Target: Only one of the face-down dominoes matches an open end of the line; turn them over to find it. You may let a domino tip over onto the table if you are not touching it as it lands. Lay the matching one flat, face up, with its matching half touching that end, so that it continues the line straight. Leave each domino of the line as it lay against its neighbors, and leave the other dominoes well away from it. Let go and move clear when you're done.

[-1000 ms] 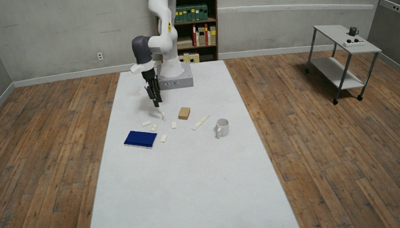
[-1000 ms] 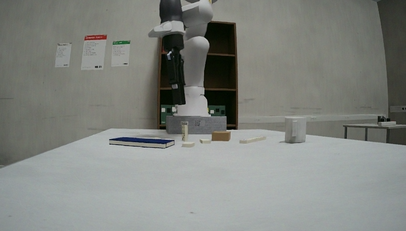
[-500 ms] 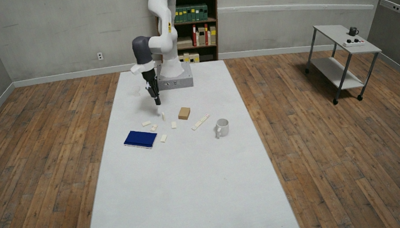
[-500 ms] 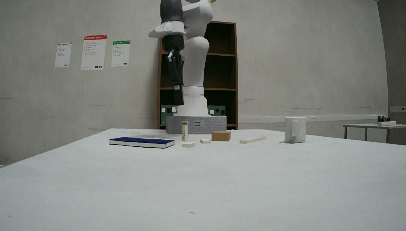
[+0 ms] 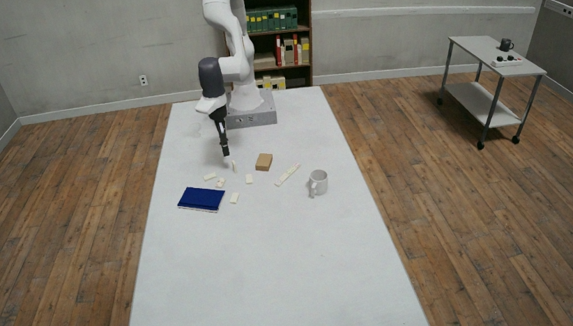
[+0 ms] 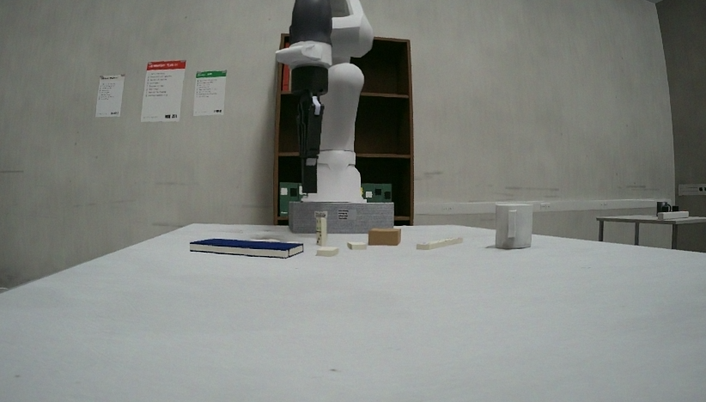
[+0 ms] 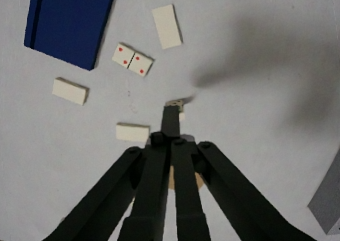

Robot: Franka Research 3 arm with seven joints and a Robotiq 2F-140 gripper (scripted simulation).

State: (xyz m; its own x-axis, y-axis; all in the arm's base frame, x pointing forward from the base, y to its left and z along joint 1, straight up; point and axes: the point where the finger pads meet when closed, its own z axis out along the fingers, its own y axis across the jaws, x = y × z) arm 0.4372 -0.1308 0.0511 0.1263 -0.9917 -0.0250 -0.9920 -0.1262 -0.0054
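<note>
My gripper (image 5: 226, 154) (image 6: 309, 191) (image 7: 172, 117) is shut and empty, above and slightly behind a domino (image 5: 234, 166) (image 6: 321, 229) (image 7: 175, 104) standing on end, pips on one face. A face-up domino (image 5: 219, 182) (image 7: 132, 59) shows two red pips per half. Three dominoes lie face down: one (image 5: 209, 176) (image 7: 167, 26) beside the face-up one, one (image 5: 249, 178) (image 6: 356, 246) (image 7: 132, 132) towards the box, and one (image 5: 234, 198) (image 6: 327, 251) (image 7: 70, 91) near the book. The domino line (image 5: 287, 174) (image 6: 440, 243) lies straight, its pips too small to read; the fingers mostly hide it in the wrist view.
A blue book (image 5: 201, 198) (image 6: 244, 246) (image 7: 72, 25) lies left of the dominoes. A brown box (image 5: 263, 161) (image 6: 384, 236) sits between the standing domino and the line. A pale mug (image 5: 318, 182) (image 6: 513, 226) stands right of the line.
</note>
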